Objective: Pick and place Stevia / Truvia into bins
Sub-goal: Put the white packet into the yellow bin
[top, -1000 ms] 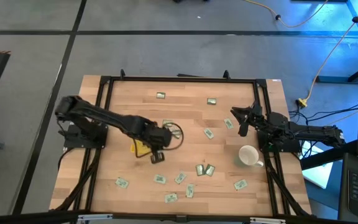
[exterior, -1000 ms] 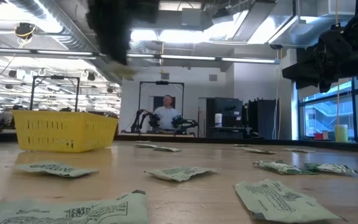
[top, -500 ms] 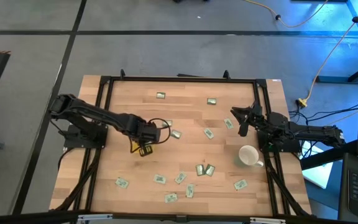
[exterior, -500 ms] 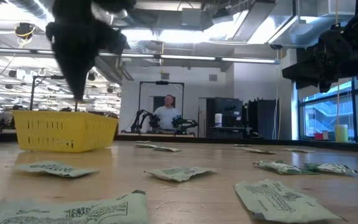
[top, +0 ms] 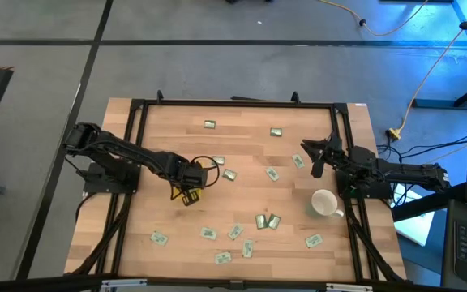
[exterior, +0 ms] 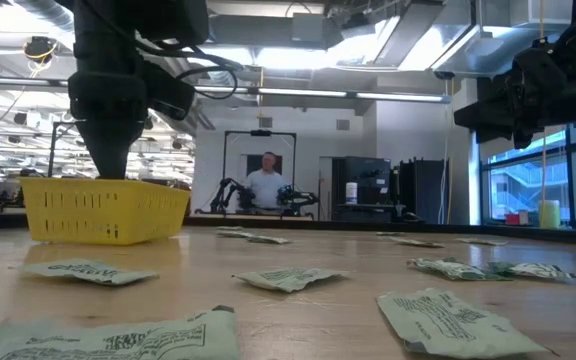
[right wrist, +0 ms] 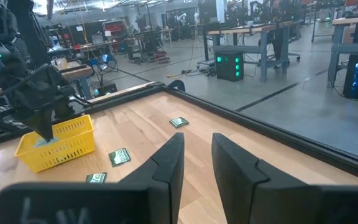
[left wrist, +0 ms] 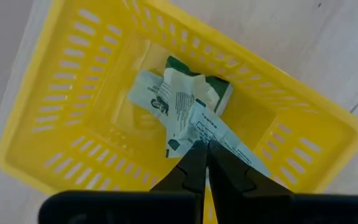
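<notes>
Pinching a sachet (left wrist: 219, 134) by its edge over the tray (left wrist: 55, 134), the left gripper (left wrist: 202, 163) suggests light, limp paper — grip loose sachets (top: 267, 221), toward 4 o'clock, by an edge; right gripper (right wrist: 197, 163) waits spread.

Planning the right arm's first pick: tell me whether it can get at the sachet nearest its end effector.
Probably yes: the right end effector hangs open beside that sachet, nothing lying between them.

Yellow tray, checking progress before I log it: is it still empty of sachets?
No: the left wrist view shows sachets lying inside the yellow tray.
</notes>
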